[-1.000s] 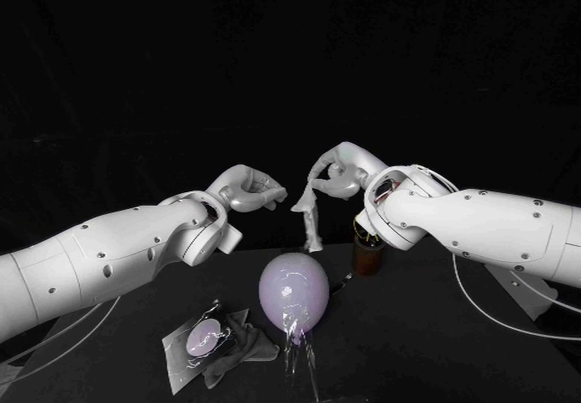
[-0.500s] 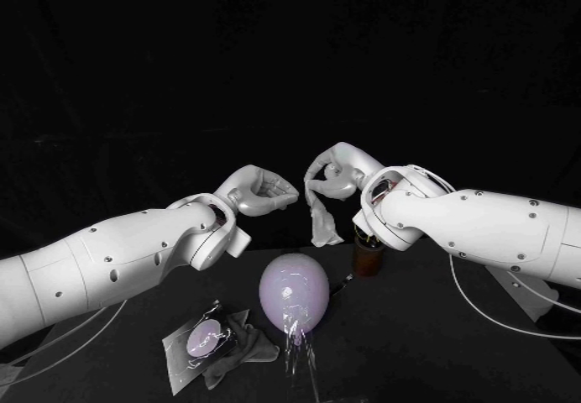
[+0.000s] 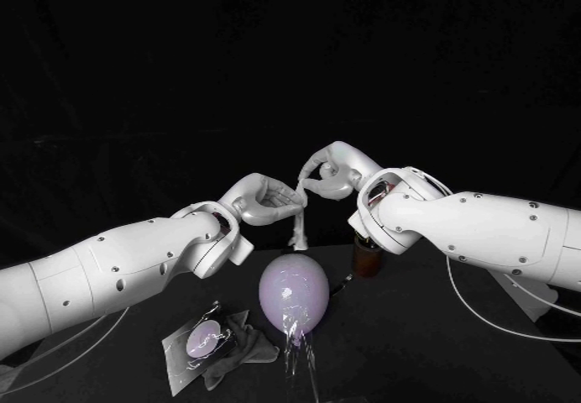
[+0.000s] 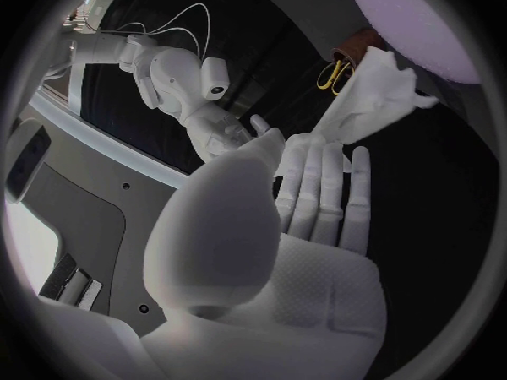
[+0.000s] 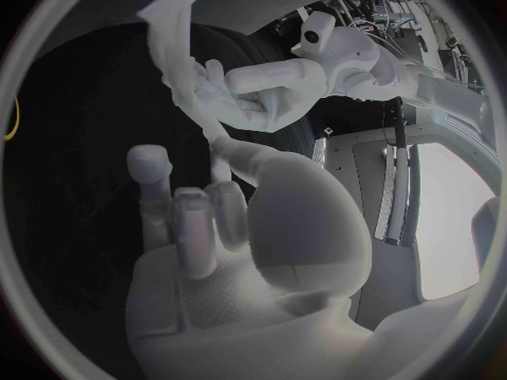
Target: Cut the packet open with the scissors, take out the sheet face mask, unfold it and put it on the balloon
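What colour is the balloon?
Pale lilac balloon; the head view shows it best.

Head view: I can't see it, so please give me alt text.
The right hand holds the mask up over the balloon. The opened packet lies on the table beside it.

The top of the sheet face mask (image 3: pixel 298 220) was lost between the fingers of the right hand (image 3: pixel 327 170). A brown object (image 3: pixel 366 256) stood half hidden behind the right arm (image 3: pixel 472 227). The left wrist view's rim cut off the balloon (image 4: pixel 417 29), and the mask covered part of a yellow loop (image 4: pixel 330 76). Markings on the packet (image 3: pixel 203 340) were too small to read.
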You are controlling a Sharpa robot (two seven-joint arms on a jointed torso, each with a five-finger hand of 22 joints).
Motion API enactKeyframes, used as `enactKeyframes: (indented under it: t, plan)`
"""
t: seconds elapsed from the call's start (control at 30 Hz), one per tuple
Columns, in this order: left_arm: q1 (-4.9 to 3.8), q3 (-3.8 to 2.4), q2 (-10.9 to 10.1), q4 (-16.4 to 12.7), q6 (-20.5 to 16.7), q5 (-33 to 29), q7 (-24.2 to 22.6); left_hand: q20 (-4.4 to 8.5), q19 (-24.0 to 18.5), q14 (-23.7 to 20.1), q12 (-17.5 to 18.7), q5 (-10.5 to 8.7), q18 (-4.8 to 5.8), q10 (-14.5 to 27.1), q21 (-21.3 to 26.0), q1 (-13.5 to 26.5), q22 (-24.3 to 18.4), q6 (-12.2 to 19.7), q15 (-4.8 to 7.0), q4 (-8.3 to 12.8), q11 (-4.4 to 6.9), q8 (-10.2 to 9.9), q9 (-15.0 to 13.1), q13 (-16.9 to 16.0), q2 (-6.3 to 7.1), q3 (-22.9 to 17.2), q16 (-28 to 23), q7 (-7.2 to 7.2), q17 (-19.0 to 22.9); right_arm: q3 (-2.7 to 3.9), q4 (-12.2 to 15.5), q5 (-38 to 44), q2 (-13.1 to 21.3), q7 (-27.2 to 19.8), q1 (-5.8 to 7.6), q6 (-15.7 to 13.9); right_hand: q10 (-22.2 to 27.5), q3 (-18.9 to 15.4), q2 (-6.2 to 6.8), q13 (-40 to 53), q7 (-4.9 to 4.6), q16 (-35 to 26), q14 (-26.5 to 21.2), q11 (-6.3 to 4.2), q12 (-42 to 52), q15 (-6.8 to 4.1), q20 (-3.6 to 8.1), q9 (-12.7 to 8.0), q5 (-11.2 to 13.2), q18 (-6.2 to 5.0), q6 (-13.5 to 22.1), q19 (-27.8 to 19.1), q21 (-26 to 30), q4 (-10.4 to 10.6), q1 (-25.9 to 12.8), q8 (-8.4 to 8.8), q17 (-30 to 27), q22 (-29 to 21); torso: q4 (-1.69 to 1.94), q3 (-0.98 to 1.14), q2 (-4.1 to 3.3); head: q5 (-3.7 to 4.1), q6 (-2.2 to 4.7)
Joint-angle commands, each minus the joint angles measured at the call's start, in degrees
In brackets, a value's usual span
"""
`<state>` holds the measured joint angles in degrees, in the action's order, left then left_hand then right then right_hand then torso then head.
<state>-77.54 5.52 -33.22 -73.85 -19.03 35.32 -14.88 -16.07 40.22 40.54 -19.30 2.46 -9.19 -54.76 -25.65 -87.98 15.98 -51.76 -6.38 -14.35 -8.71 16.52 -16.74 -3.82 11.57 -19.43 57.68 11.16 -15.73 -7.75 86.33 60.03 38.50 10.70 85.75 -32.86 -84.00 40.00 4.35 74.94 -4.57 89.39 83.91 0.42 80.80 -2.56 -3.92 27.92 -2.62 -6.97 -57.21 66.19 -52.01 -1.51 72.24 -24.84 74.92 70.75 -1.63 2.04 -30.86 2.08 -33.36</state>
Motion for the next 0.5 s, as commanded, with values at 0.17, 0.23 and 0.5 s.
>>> enactKeyframes:
  t: [0.17, 0.23, 0.5]
  plan:
    - [0.19, 0.05, 0.10, 0.65, -1.07, 2.44, 2.57, -0.30, 0.12, -0.19, 0.45, 0.26, -0.66, 1.02, 0.70, 1.11, -0.35, 1.49, -0.57, -1.00, -0.54, -1.43, 0.60, -0.11, 1.62, 2.02, 0.18, 0.70, -0.16, 0.05, 0.55, -0.13, -0.13, -1.50, 0.05, -1.93, -2.49, 0.32, -0.62, 7.78, 0.23, 0.24, 5.70, -0.41, 0.28, -0.47, 0.09, 1.47, -0.15, -1.19, -0.58, 0.24, -0.08, 0.08, -0.18, -2.11, 13.92, 0.09, 0.00, 0.03, 0.00, 0.07, 0.09]
    - [0.22, 0.07, 0.10, 0.71, -1.07, 2.56, 3.09, -0.30, 0.16, -0.21, 0.43, 0.26, -0.67, 1.06, 0.75, 1.19, -0.39, 1.55, -0.61, -1.10, -0.58, -1.52, 0.64, -0.13, 1.67, 2.27, 0.21, 0.75, -0.18, 0.06, 0.64, -0.18, -0.14, -1.59, 0.05, -2.06, -2.49, 0.32, -0.62, 7.78, 0.23, 0.24, 5.70, -0.41, 0.28, -0.47, 0.09, 1.47, -0.15, -1.19, -0.58, 0.24, -0.08, 0.08, -0.18, -2.11, 13.92, 0.09, 0.00, 0.01, -0.02, 0.08, 0.07]
    - [0.28, 0.10, 0.35, 0.74, -1.49, 2.82, 4.03, -0.30, 0.55, -0.35, 0.14, 0.26, -0.72, 1.39, 1.14, 1.43, -0.73, 2.72, -0.87, -1.71, -0.91, -2.55, 1.05, -0.35, 1.88, 4.52, 0.49, 1.29, -0.31, 0.06, 0.92, -0.33, -0.15, -1.78, 0.04, -2.29, -2.50, 0.35, -0.65, 7.79, 0.24, 0.25, 5.71, -0.41, 0.28, -0.47, 0.09, 1.47, -0.15, -1.18, -0.58, 0.28, -0.14, 0.06, -0.22, -2.11, 13.95, 0.13, -0.04, 0.00, 0.01, -0.08, 0.06]
